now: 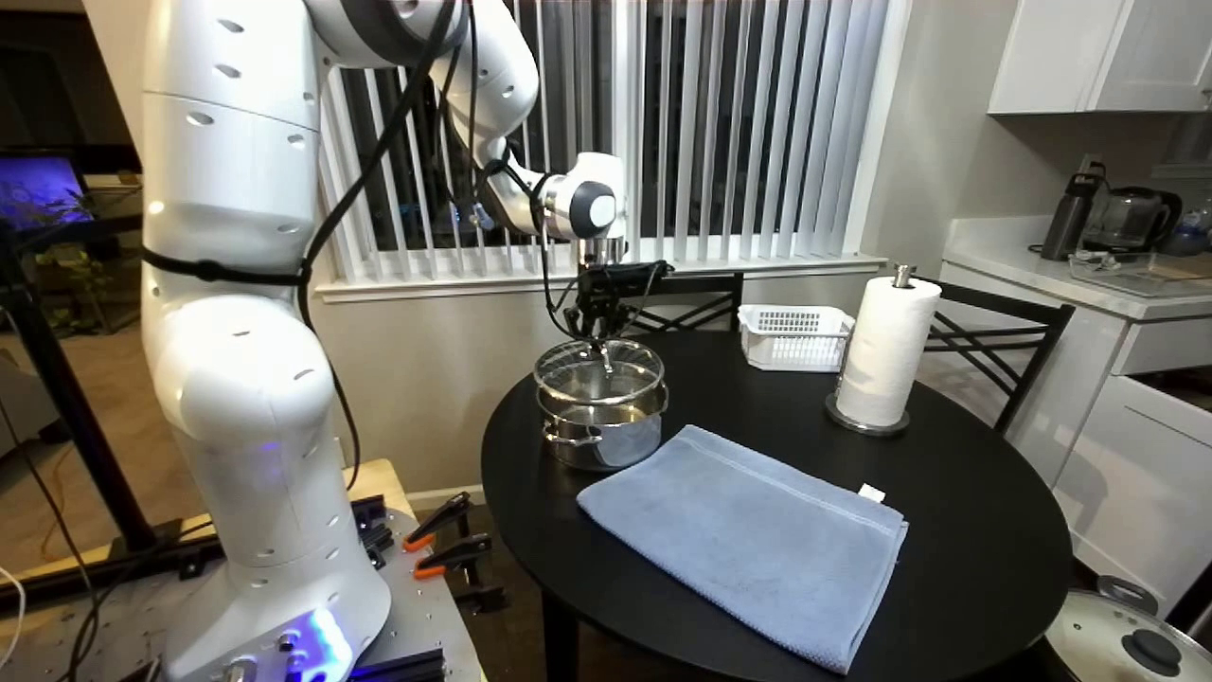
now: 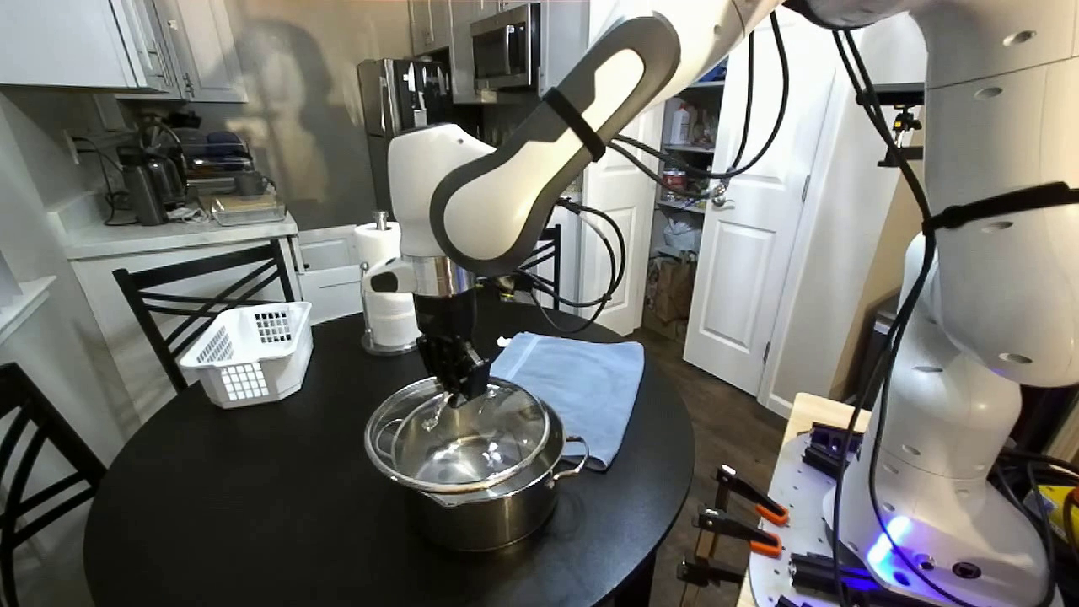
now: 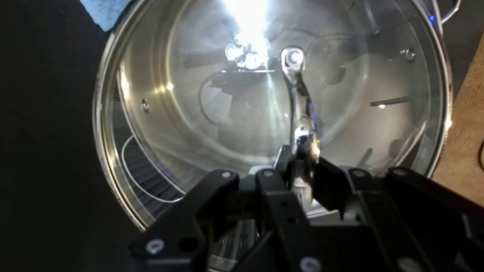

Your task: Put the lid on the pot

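Note:
The clear glass lid point(image 1: 589, 384) with a metal rim hangs just above the shiny steel pot point(image 1: 611, 445). My gripper point(image 1: 598, 343) is shut on the lid's arched metal handle. In an exterior view the lid point(image 2: 472, 447) sits off to one side of the pot point(image 2: 501, 516), its near-left rim reaching past the pot's rim. In the wrist view the handle runs between the fingertips of my gripper point(image 3: 300, 170), and the pot's inside shows through the lid point(image 3: 234, 113). The lid looks roughly level. Whether any part of its rim touches the pot is unclear.
A folded blue cloth point(image 1: 748, 540) lies beside the pot on the round black table point(image 1: 985, 530). A paper towel roll point(image 1: 890, 350) on a stand and a white plastic basket point(image 1: 797, 341) stand farther off. Black chairs point(image 2: 211, 295) surround the table.

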You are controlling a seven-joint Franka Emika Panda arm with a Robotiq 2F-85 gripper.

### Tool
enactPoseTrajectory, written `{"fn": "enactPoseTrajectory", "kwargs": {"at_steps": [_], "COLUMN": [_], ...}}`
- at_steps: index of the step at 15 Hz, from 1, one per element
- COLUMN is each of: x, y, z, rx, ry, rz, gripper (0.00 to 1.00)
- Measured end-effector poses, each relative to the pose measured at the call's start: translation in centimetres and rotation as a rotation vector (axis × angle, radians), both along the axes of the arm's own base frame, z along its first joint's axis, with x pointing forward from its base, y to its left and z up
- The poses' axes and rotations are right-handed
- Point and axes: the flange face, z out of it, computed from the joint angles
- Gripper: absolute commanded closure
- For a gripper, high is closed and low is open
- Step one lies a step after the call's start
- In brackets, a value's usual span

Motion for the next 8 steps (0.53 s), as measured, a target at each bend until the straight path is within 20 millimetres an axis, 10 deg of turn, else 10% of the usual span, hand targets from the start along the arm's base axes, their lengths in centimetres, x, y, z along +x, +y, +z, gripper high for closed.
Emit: {"fn": "enactPoseTrajectory", "kwargs": {"at_steps": [8], "x": [1.9], "y": [-2.5], "z": [-1.2], "rx": [-0.002], "ry": [-0.003], "rz": [-0.058], "gripper": [0.96]}}
